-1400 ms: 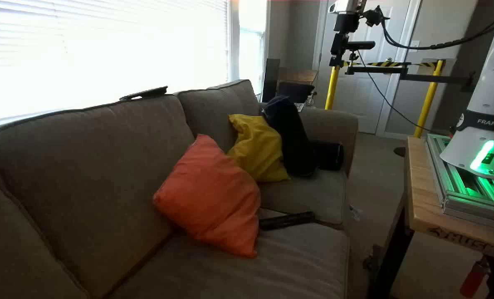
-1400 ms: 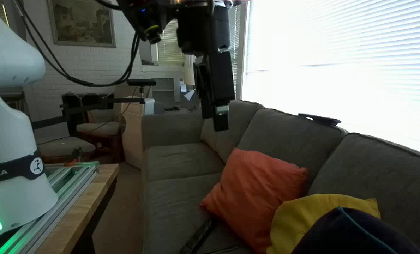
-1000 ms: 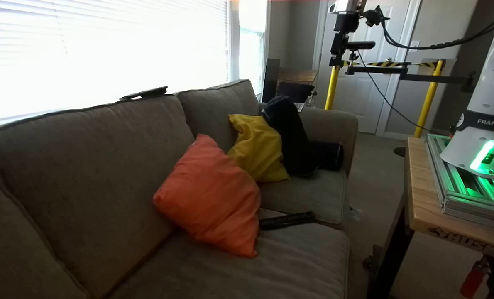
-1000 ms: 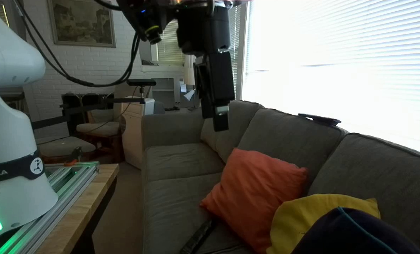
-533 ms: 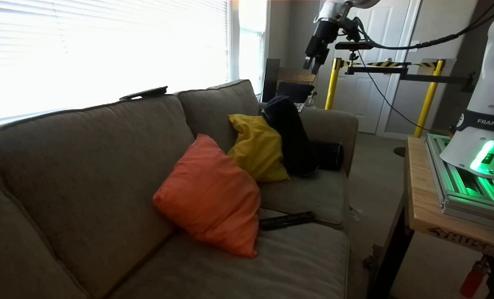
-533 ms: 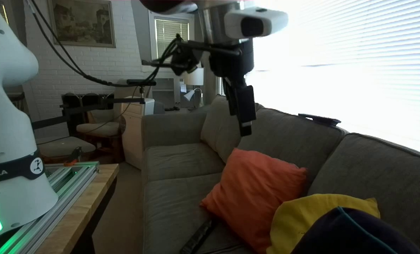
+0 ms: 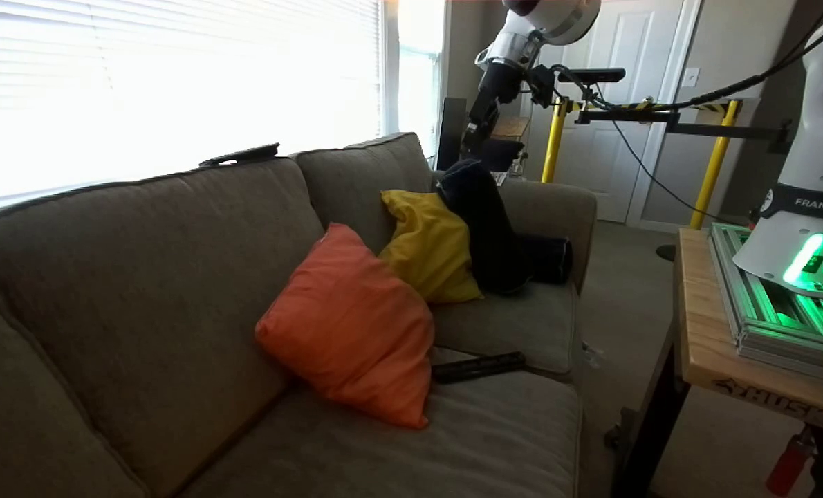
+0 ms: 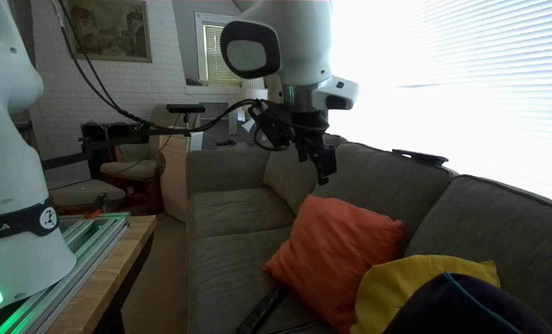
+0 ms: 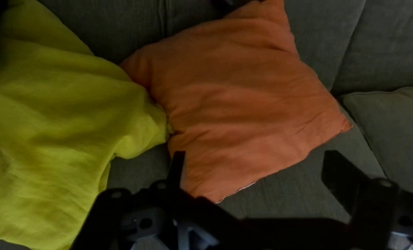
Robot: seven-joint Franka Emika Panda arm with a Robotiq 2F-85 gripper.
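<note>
The wrist view shows the claw (image 9: 255,152) spread wide; the orange pillow (image 9: 234,93) leans on the sofa (image 9: 383,52) beside a yellow pillow (image 9: 57,128); only exterior views show a black bar-shaped object (image 7: 478,367) there.

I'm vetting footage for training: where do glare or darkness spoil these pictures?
In both exterior views, the window is largely washed out and the couch looks dim; in the wrist view, the jaws are near-black, the orange pillow glare-free.

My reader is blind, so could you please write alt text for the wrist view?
An open, empty gripper at the bottom points toward an orange pillow on a gray sofa. A yellow pillow lies close beside it, on the picture's left.
</note>
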